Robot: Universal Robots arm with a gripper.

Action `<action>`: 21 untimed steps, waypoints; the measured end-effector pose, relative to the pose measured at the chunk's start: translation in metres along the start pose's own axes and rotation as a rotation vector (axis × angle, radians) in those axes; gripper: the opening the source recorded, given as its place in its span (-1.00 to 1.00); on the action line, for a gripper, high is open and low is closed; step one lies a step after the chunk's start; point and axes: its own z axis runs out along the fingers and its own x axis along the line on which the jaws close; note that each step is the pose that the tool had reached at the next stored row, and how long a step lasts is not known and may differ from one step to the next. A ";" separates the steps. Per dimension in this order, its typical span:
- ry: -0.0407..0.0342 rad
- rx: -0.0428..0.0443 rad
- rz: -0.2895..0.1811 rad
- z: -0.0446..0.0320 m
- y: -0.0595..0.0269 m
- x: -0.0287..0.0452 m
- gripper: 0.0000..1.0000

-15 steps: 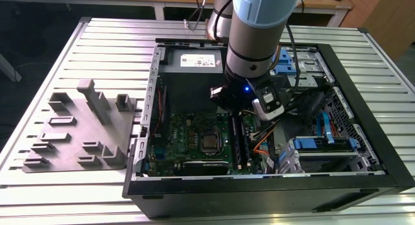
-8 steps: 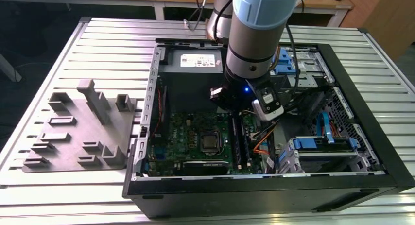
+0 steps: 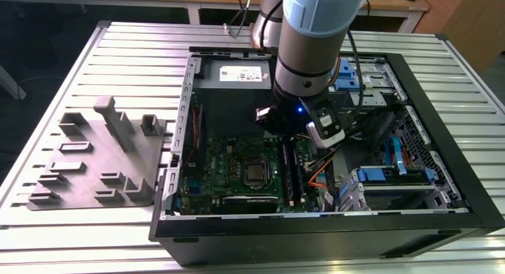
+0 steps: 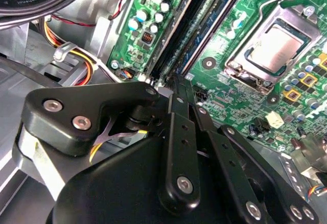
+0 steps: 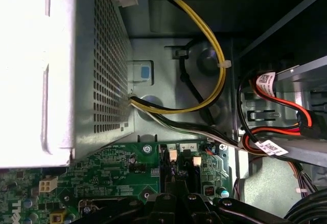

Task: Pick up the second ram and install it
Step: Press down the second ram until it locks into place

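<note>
Pressed together at the tips, with no gap to see between the two black fingers point(image 4: 176, 132) of the gripper point(image 4: 176, 83) in the second wrist view; flat matte bars, jointed with bright screws, narrowing to one thin edge. Poised right at the near end of the long black slot rails point(image 4: 180, 32), touching or almost touching there; cannot tell whether anything thin is pinched in between. Seen in the first wrist view as the same dark tips point(image 5: 175, 188), pointing at two small white latches point(image 5: 172, 155) on the green motherboard point(image 5: 107, 175). In the exterior view, reached down inside the open black computer case point(image 3: 316, 232), over a long, thin, dark strip standing on edge among the rails, which reads as the second ram point(image 3: 290, 170), lying in line with the slots and just beside the square processor socket point(image 3: 256, 173). Glossy green board studded with small round capacitors, silver metal frame around the socket point(image 4: 273, 50). Behind the board in the first wrist view, a pale perforated metal box point(image 5: 107, 55) and a looping bundle of yellow and black cables point(image 5: 217, 86). Outside the case, towards the exterior view's left, a grey plastic fixture point(image 3: 103, 161) with upright blocks, flat on the ribbed metal table point(image 3: 134, 55).
</note>
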 end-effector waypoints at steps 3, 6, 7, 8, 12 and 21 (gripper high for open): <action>-0.0001 -0.0002 0.000 0.0009 0.0000 0.0000 -0.86; 0.0001 0.0003 0.000 0.0019 -0.0003 0.0001 -0.86; 0.0001 0.0002 0.000 0.0019 -0.0002 0.0001 -0.86; 0.0000 -0.0002 0.000 0.0021 -0.0002 0.0001 -0.86; 0.0000 -0.0008 0.000 0.0029 -0.0003 0.0001 -0.86; 0.0001 -0.0012 0.000 0.0044 -0.0004 0.0002 -0.86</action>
